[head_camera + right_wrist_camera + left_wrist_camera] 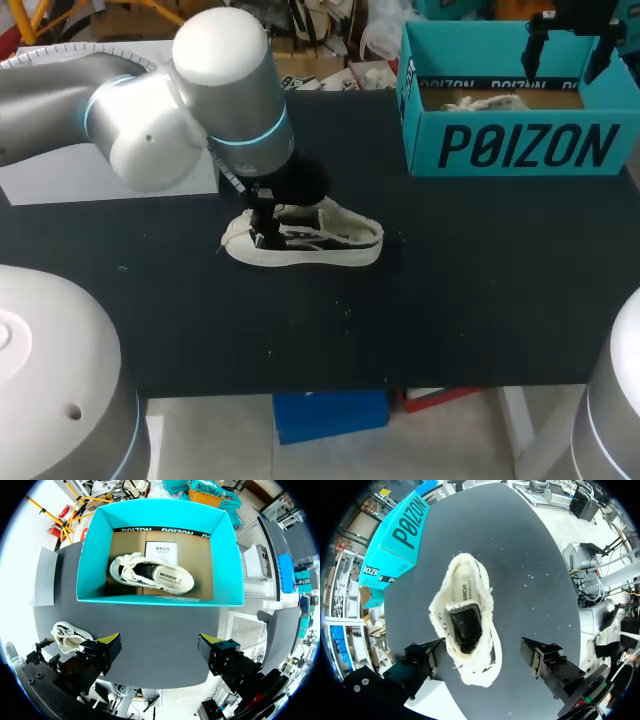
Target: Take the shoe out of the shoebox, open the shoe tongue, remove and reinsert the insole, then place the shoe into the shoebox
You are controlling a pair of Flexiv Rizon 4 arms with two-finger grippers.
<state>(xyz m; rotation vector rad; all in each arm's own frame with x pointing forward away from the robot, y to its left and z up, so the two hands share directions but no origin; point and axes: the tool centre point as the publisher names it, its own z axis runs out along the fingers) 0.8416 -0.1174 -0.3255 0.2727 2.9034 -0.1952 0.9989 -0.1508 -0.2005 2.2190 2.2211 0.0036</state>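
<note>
A cream shoe [320,243] with dark side markings is seen near the middle of the desk [480,300], a little towards the left edge and well back from the near edge. It is stood upright on its sole, lengthwise along the desk. The left arm is brought in from the left side, and the left end effector [481,645] is held directly above the shoe. It is spread wide open, with one side set out past each flank of the shoe. No contact with the shoe can be made out in the left wrist view. From above, the fleecy collar of the shoe is seen around a dark inside.

Farther back, at the far right corner of the desk, a turquoise shoebox [520,145] is placed with its lid off and its long printed side turned towards the near edge. It is well apart from the shoe on the desk. A second shoe [150,575], also cream, is stood upright on its sole on the brown floor of the box.

The right end effector [159,641] is held above the shoebox. It is open, and nothing is gripped in it.
</note>
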